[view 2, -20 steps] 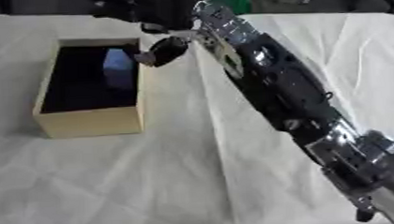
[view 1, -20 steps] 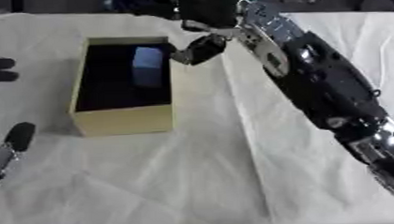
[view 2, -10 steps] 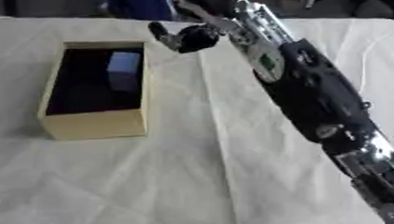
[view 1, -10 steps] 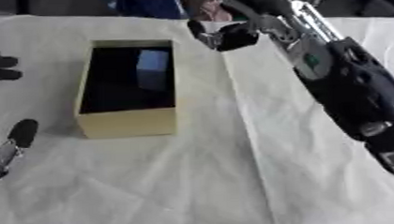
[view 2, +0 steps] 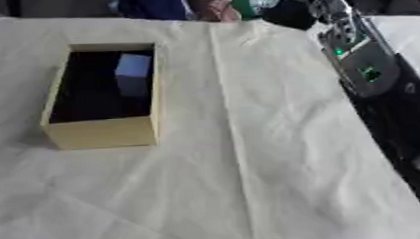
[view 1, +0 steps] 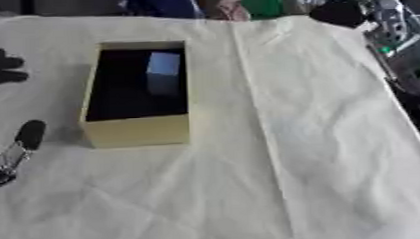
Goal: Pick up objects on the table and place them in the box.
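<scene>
A pale blue block lies inside the tan box on the cloth-covered desk. Only the left eye view shows the left robot hand beside the box's near-left corner; I cannot tell its fingers' state. The right robot hand, far right of the box, is blurred, state unclear.

The right hand at the table's far right corner is a dark blur, so its fingers cannot be made out. Its arm runs off the picture's right edge. The left hand, near the table's left edge, is cut off, only dark fingertips, a dark thumb and silver parts showing. A pale bluish block inside the box is clearly visible.
</scene>
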